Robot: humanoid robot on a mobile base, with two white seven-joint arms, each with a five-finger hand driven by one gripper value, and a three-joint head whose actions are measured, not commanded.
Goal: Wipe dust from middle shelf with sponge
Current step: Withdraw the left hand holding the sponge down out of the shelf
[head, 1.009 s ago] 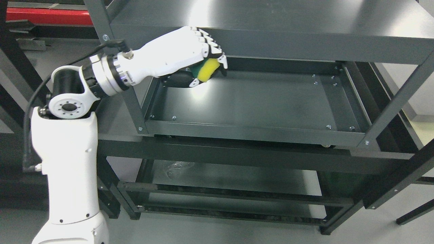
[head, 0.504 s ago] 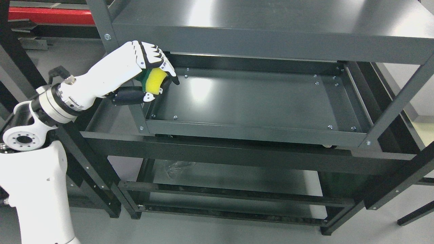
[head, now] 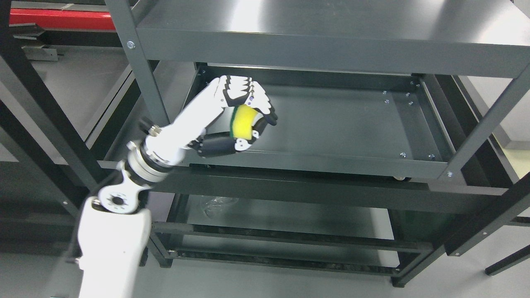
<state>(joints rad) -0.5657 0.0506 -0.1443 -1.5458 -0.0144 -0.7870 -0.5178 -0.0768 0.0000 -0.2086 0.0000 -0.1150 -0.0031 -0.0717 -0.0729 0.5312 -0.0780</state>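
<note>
The main risk here is a wipe that never bites — if the left hand (head: 242,120) stays high, the sponge (head: 241,122) skims above the middle shelf (head: 331,124); its knuckles could also catch the upper shelf (head: 331,49). All its fingers are curled tight around the sponge, yellow face outward, over the shelf's front-left corner; contact with the surface cannot be told.

No readable text, labels or numbers anywhere.
</note>
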